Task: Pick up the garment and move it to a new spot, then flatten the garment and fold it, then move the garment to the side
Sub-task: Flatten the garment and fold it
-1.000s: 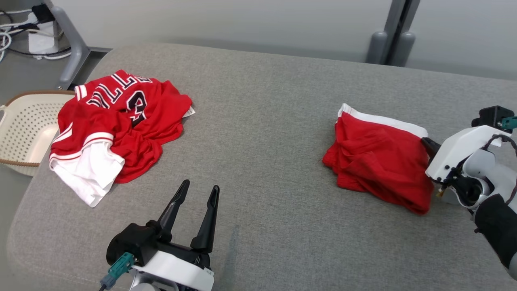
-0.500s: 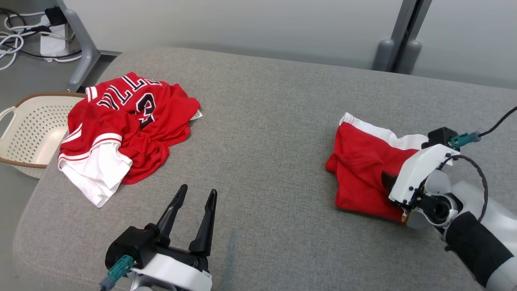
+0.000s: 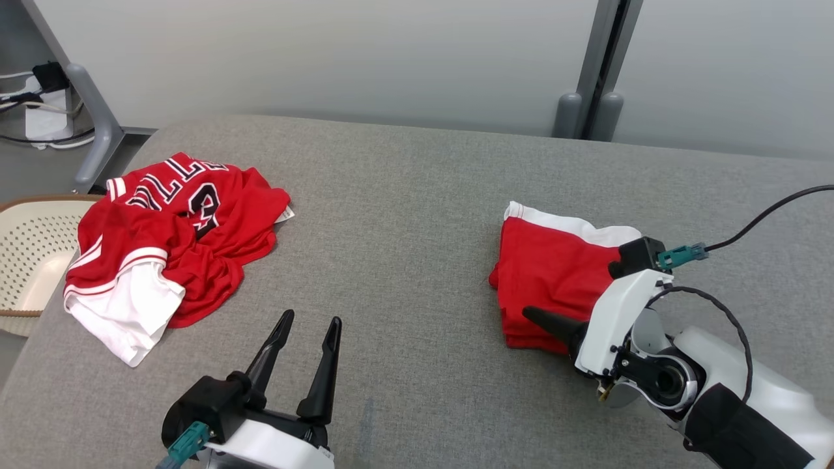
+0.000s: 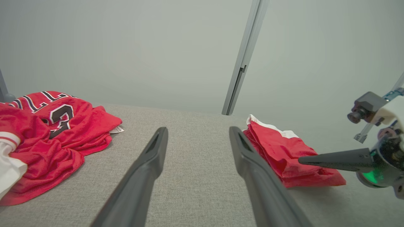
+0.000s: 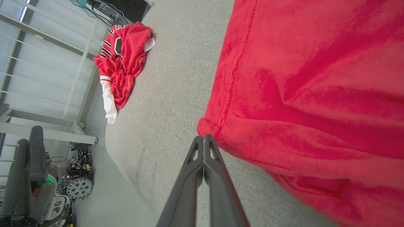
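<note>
Work surface: a grey fabric-covered table [image 3: 404,215] is seen, bearing two red items well apart.
Garment: the folded red garment [image 3: 554,273], white-trimmed along its far edge, is found lying on the table's right half in a compact stack of layers.
Right gripper: the right gripper [image 3: 526,313] is recorded with its fingers pressed together. The tips are held in the air above the garment's near left part. No cloth is caught between them.
Left gripper: the left gripper [image 3: 311,318] is held over the near part of the table, fingers spread apart and empty, away from both items.
Jersey: a crumpled red jersey [image 3: 176,241] with dark lettering and a white section is noted at the table's left end.
Basket: a pale perforated basket [image 3: 26,260] is seen just past the left edge, beside the jersey.
</note>
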Motion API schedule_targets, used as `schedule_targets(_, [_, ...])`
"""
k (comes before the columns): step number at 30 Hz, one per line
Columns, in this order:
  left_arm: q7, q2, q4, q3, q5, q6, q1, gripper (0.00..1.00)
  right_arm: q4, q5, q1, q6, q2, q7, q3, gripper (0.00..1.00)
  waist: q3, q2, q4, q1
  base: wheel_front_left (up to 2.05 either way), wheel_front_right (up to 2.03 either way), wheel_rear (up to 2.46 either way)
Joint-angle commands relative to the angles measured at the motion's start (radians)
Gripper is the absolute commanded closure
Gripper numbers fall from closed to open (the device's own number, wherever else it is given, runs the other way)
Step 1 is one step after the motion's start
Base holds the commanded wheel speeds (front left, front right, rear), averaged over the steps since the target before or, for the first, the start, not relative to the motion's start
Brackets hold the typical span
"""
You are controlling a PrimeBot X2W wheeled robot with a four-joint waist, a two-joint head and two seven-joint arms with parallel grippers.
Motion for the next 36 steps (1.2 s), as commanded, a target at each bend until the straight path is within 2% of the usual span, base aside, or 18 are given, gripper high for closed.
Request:
schedule_targets(1, [0.0, 0.008, 0.0, 0.006, 0.01, -0.001, 0.011, 0.0, -0.016, -0.008, 0.012, 0.002, -0.007, -0.017, -0.005, 1.0, -0.013, 0.0, -0.011, 0.0, 0.0, 0.0, 0.0])
schedule_targets(10, [0.0, 0.019, -0.015, 0.061, 0.02, -0.001, 0.038, 0.0, -0.152, -0.055, 0.046, 0.002, -0.1, -0.2, -0.048, 1.0, -0.071, 0.0, -0.064, 0.0, 0.0, 0.0, 0.0])
schedule_targets(11, [0.0, 0.021, -0.019, 0.071, 0.02, -0.001, 0.038, 0.0, -0.166, -0.062, 0.047, 0.002, -0.109, -0.229, -0.058, 0.89, -0.074, 0.0, -0.071, 0.0, 0.0, 0.0, 0.0])
schedule_targets(13, [0.0, 0.026, -0.027, 0.091, 0.026, -0.001, 0.042, 0.0, -0.204, -0.091, 0.047, 0.002, -0.13, -0.284, -0.065, 0.42, -0.079, 0.0, -0.087, 0.0, 0.0, 0.0, 0.0])
schedule_targets(14, [0.0, 0.028, -0.03, 0.103, 0.028, -0.001, 0.045, 0.0, -0.22, -0.091, 0.053, 0.002, -0.138, -0.313, -0.076, 0.0, -0.081, 0.0, -0.095, 0.0, 0.0, 0.0, 0.0])
schedule_targets(19, [0.0, 0.044, -0.059, 0.166, 0.046, 0.005, 0.055, 0.0, -0.281, -0.149, 0.079, 0.002, -0.182, -0.448, -0.111, 0.0, -0.092, 0.0, -0.132, 0.0, 0.0, 0.0, 0.0])
schedule_targets(23, [0.0, 0.052, -0.087, 0.214, 0.054, 0.006, 0.062, 0.0, -0.268, -0.238, 0.116, 0.002, -0.201, -0.508, -0.168, 0.0, -0.099, 0.0, -0.16, 0.0, 0.0, 0.0, 0.0])
schedule_targets(25, [0.0, 0.05, -0.102, 0.23, 0.057, 0.01, 0.072, 0.0, -0.251, -0.291, 0.147, 0.002, -0.185, -0.518, -0.225, 0.0, -0.101, 0.0, -0.171, 0.0, 0.0, 0.0, 0.0])
schedule_targets(27, [0.0, 0.045, -0.117, 0.245, 0.061, 0.017, 0.08, 0.0, -0.252, -0.373, 0.18, 0.002, -0.162, -0.52, -0.332, 0.0, -0.1, 0.0, -0.181, 0.0, 0.0, 0.0, 0.0])
schedule_targets(32, [0.0, 0.032, -0.141, 0.271, 0.066, 0.02, 0.101, 0.0, -0.309, -0.634, 0.342, 0.002, -0.066, -0.519, -0.599, 0.0, -0.092, 0.0, -0.199, 0.0, 0.0, 0.0, 0.0])
schedule_targets(36, [0.0, 0.024, -0.142, 0.291, 0.08, 0.027, 0.107, 0.0, -0.353, -0.816, 0.464, 0.002, 0.004, -0.52, -0.743, 0.0, -0.087, 0.0, -0.2, 0.0, 0.0, 0.0, 0.0])
